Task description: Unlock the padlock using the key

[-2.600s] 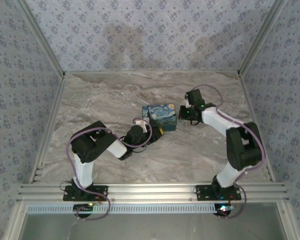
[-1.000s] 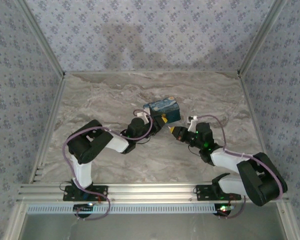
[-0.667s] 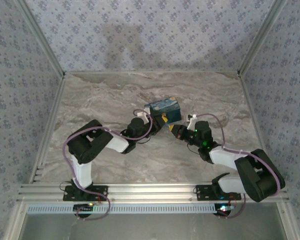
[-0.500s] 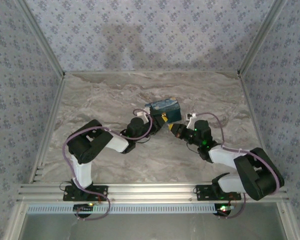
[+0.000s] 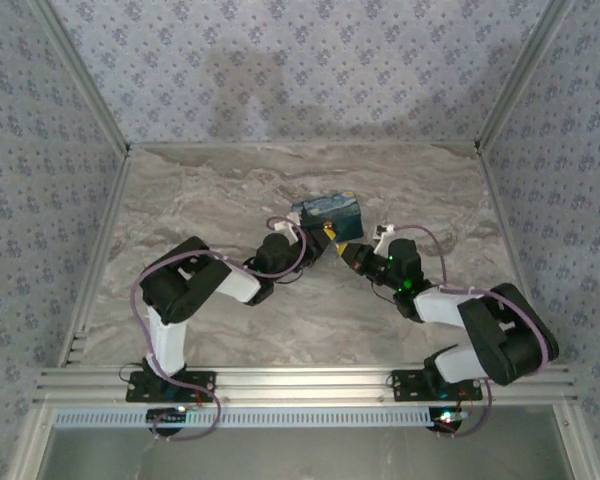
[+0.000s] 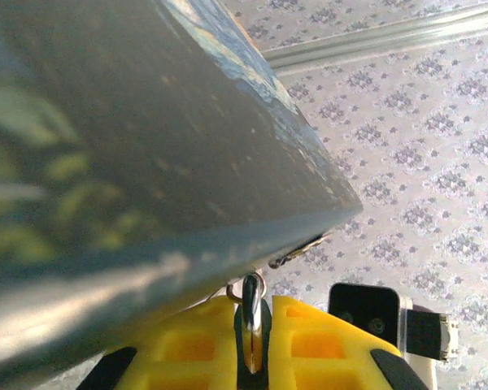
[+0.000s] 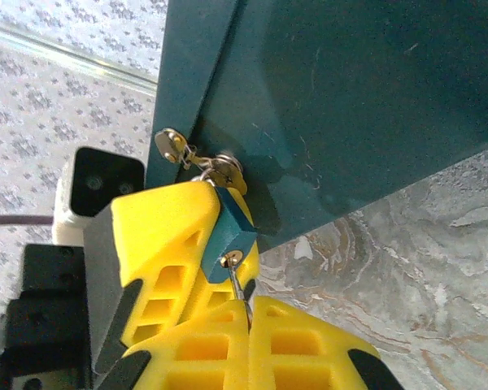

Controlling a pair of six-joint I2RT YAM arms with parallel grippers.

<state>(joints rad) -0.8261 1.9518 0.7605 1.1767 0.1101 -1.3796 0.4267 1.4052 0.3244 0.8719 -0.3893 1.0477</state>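
From my right wrist camera, the padlock [image 7: 232, 231] sat at twelve o'clock of the right claw [image 7: 248, 315]. That claw was clenched on the key [image 7: 239, 283], whose tip was in the keyhole. The left claw [image 6: 250, 345] grasped the padlock from nine o'clock. The padlock was small and dark blue, with a brass keyhole. At eleven o'clock it hung on the silver hasp [image 7: 199, 161] of the dark box [image 7: 350, 97], above the marble worktop [image 7: 439, 268].

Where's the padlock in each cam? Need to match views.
Top external: padlock, a speck just below the box, centre.
Left wrist: padlock bottom centre, edge-on between the yellow fingers.
Right wrist: padlock left of centre, blue body.
Shared landmark: the box's dark front.
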